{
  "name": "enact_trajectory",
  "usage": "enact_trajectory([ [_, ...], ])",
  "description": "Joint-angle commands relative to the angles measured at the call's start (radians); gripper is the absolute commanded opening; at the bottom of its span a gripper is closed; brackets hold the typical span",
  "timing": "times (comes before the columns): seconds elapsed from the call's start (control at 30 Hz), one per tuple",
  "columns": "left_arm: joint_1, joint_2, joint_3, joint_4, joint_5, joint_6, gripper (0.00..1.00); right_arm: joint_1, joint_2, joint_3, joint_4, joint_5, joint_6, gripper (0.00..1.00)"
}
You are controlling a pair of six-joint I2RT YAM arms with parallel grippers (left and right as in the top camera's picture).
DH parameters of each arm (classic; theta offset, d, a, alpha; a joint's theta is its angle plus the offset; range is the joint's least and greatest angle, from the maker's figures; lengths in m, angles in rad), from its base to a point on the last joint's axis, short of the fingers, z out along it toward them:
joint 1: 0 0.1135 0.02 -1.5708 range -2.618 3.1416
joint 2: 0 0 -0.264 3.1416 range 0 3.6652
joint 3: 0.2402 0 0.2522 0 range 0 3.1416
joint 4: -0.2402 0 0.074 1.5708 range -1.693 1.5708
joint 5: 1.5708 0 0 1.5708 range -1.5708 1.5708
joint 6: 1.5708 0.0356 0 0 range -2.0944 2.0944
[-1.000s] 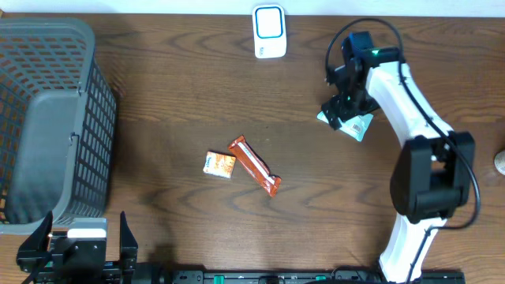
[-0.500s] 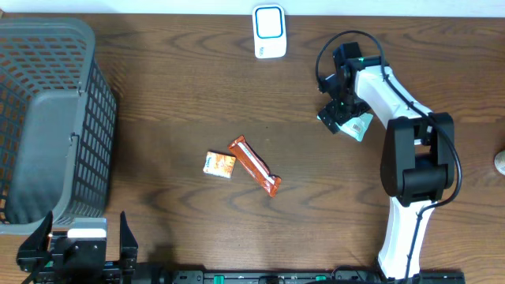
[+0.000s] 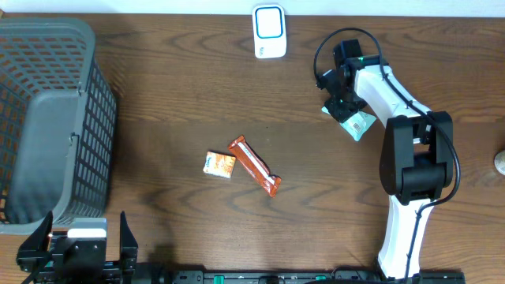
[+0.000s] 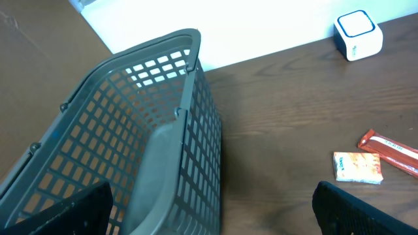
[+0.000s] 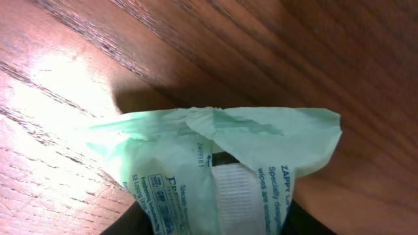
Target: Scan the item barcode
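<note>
Wipes packet sits on the tabletop over on the right side, below and right of the white scanner. Right pincer is squeezed in on its crumpled green end, fingers touching both sides. Left pincer is spread wide with nothing in it, down by the grey basket. Snack bar lies mid-tabletop.

right tool seemingly pinches the green packet.
</note>
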Motion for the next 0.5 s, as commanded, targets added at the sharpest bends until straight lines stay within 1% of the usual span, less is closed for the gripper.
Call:
enact_trajectory([
  [0.0,-0.005,-0.007,0.000,0.001,-0.002,0.009,0.98,-0.008,0.058,-0.009,-0.021,-0.002,0.034,0.31],
  [0.07,-0.005,-0.007,0.000,0.001,-0.002,0.009,0.98,-0.008,0.057,0.016,-0.049,-0.002,0.037,0.28],
  [0.17,-0.005,-0.007,0.000,0.001,-0.002,0.009,0.98,-0.009,0.057,0.088,-0.134,-0.001,0.037,0.26],
  [0.23,-0.005,-0.007,0.000,0.001,-0.002,0.009,0.98,-0.015,0.057,0.145,-0.197,-0.001,0.037,0.19],
  [0.47,-0.005,-0.007,0.000,0.001,-0.002,0.009,0.98,-0.106,0.057,0.274,-0.309,0.032,0.045,0.18],
])
